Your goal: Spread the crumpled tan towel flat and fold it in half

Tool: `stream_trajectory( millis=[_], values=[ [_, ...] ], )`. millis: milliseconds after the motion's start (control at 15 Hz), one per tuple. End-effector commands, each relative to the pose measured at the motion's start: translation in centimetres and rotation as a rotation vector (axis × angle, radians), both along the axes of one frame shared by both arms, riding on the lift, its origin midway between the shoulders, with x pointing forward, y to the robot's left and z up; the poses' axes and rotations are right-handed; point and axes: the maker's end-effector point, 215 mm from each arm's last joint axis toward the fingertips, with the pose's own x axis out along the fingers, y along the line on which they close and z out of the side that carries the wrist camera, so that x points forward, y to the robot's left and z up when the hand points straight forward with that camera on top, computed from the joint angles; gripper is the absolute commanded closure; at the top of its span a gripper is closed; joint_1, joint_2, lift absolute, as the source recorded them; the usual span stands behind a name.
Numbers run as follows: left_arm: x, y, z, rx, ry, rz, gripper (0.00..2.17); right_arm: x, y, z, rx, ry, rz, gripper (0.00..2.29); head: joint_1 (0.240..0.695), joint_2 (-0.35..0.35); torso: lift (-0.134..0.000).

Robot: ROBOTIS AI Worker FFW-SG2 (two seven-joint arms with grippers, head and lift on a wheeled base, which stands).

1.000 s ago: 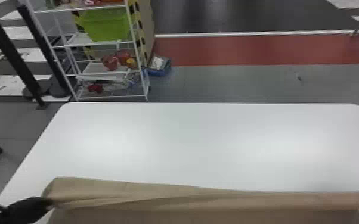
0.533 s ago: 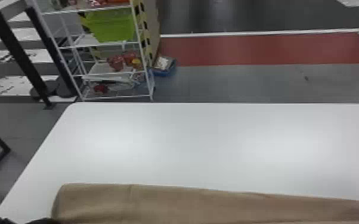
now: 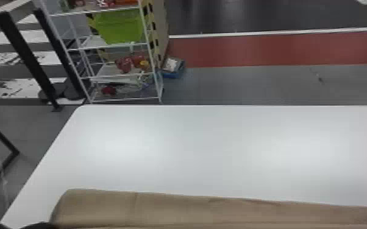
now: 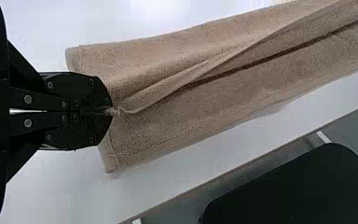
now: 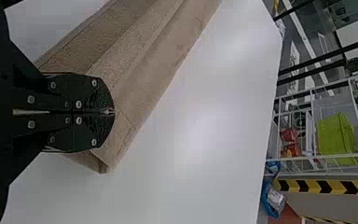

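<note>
**On the near side, a towel (image 3: 192,210) pinched at both ends**

Along the near part of the worktop (image 3: 207,146), the towel lies as a long strip from left to right, in uneven layers. The left claw (image 4: 111,112) is closed upon a small pinch of its left end; the right claw (image 5: 113,112), also closed, grips the right end. I judge the folding is in hand. Next, both should lay the held edge flat and evenly, then release.
</note>
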Motion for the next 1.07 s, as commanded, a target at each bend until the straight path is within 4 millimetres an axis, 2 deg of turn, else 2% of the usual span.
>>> stream_trajectory(
  millis=[0, 133, 267, 533, 1000],
  values=[
    [-1.2, -0.1, 1.2, 0.002, -0.020, -0.004, 1.81, -0.5, -0.5, 0.4, -0.002, -0.001, 0.001, 1.14, 0.695, 0.137, -0.123],
    [-2.2, -0.5, 0.2, -0.013, 0.009, -0.007, 1.81, -1.0, -0.3, -0.6, -0.011, 0.005, 0.018, 1.14, 0.695, 0.134, -0.123],
    [-2.0, -1.3, -0.6, -0.059, 0.004, -0.010, 1.81, -1.2, 0.3, -1.8, -0.017, 0.021, 0.035, 1.14, 0.695, 0.130, -0.123],
    [-1.6, -1.6, -0.9, -0.064, -0.002, -0.019, 1.81, -1.2, 0.4, -1.6, -0.015, 0.016, 0.035, 1.14, 0.695, 0.123, -0.123],
    [-2.5, -2.0, -1.6, -0.069, 0.013, -0.038, 1.81, -1.2, 0.3, -1.3, -0.010, 0.001, 0.032, 1.14, 0.695, 0.112, -0.123]
  ],
)
